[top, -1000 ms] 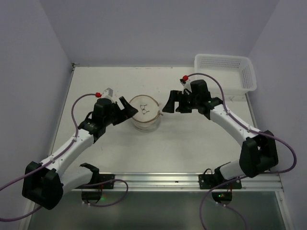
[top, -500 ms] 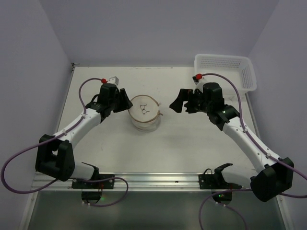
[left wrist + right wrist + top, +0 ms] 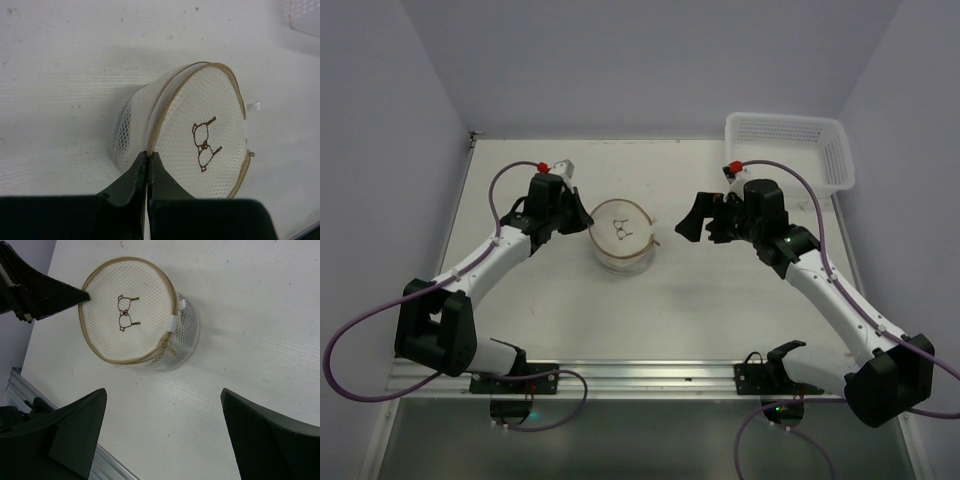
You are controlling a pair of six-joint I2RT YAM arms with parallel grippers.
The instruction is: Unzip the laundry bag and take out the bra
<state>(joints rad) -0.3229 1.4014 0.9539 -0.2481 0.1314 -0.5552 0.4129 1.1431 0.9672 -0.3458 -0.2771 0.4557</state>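
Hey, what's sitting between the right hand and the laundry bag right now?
Nothing. Only bare table lies between the open right hand and the laundry bag. That shows best in the top view, and the right wrist view agrees.

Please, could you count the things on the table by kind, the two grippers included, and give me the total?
laundry bag: 1
basket: 1
grippers: 2, the left gripper and the right gripper
total: 4
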